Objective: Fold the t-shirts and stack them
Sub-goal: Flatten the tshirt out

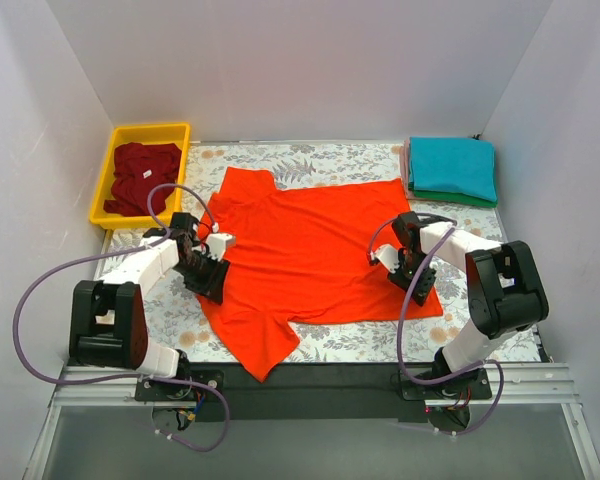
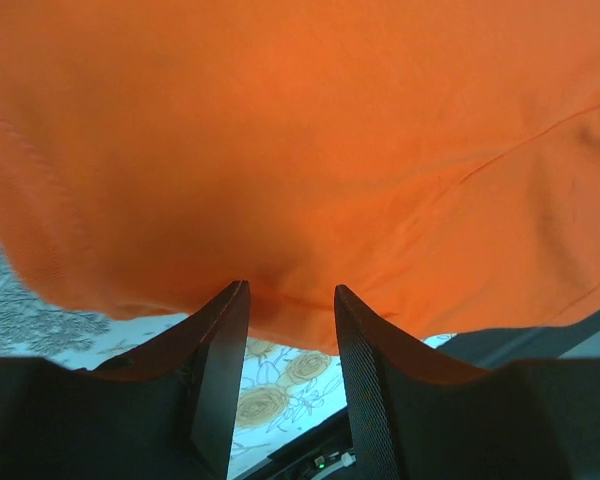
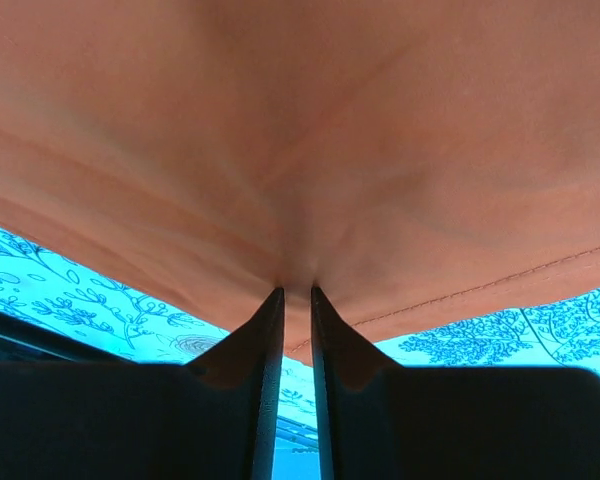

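Note:
A bright orange-red t-shirt (image 1: 310,250) lies spread flat across the middle of the table. My left gripper (image 1: 217,288) is moving at the shirt's left edge by the near sleeve. In the left wrist view its jaws (image 2: 290,288) stand apart, with the hem of the orange cloth (image 2: 300,150) lying between the tips. My right gripper (image 1: 421,290) is at the shirt's near right corner. In the right wrist view (image 3: 296,290) it is nearly closed, pinching the orange cloth (image 3: 300,130), which puckers at the tips. A dark maroon t-shirt (image 1: 145,178) lies crumpled in the bin. A folded teal t-shirt (image 1: 452,165) sits on a green one (image 1: 458,199) at the back right.
The yellow bin (image 1: 150,128) stands at the back left corner. A floral table cloth (image 1: 340,160) covers the table. White walls close in on three sides. The arm bases and a black rail (image 1: 310,385) run along the near edge.

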You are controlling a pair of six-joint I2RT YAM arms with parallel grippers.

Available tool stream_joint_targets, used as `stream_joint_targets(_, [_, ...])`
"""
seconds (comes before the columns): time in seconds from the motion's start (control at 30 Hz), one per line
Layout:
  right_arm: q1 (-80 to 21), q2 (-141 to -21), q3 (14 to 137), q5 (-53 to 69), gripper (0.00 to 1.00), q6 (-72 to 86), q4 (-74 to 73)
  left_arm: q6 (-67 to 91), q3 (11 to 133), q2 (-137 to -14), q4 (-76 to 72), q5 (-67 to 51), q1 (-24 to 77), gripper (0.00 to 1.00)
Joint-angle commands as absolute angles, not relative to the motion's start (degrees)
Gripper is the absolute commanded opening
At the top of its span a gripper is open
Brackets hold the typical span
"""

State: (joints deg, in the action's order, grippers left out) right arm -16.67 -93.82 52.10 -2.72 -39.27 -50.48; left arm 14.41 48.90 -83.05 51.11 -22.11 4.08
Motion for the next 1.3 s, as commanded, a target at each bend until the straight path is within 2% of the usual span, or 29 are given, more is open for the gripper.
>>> stream_joint_targets(0.0, [-16.26,-95.09,48.79,-6.06,0.22,-40.69,-46.41,15.21,44.93,-79.19,47.03,-19.87,5.36,0.38])
stream_joint_targets(0.07, [-16.17,-95.54,47.9,-6.68,0.2,-40.78,-46.14,14.33,43.25,-79.19,46.93,-18.2,5.36,0.36])
stream_joint_targets(0.2, [-16.44,-94.14,45.36,-6.85,0.18,-41.39,-47.19,11.87,40.08,-76.65,49.3,-12.76,5.36,0.24])
stream_joint_targets(0.37, [-18.36,-90.62,42.9,-3.35,0.2,-42.18,-50.79,10.11,38.85,-72.61,54.57,-10.99,5.36,0.15])
stream_joint_targets(0.53, [-20.91,-85.18,44.11,4.38,0.31,-42.71,-56.94,9.67,41.91,-70.23,58.43,-12.21,5.36,0.16])
stream_joint_targets(0.67, [-20.74,-81.66,51.14,9.14,0.39,-43.33,-62.48,9.75,47.18,-69.87,61.77,-14.67,5.36,0.18])
stream_joint_targets(0.83, [-17.85,-82.34,61.69,8.53,0.42,-43.86,-63.63,11.68,58.44,-73.2,61.97,-16.52,5.36,0.19])
stream_joint_targets(1.03, [-15.21,-92.09,66.44,7.74,0.31,-41.67,-60.39,15.11,58.63,-78.66,52.92,-16.44,5.36,0.19])
stream_joint_targets(1.1, [-15.21,-95.44,65.57,5.37,0.23,-40.52,-56.09,15.56,55.21,-81.12,49.14,-16.09,5.36,0.18])
stream_joint_targets(1.27, [-15.21,-97.82,62.06,5.45,0.17,-39.82,-53.44,14.68,48.89,-80.33,46.23,-14.24,5.36,0.17])
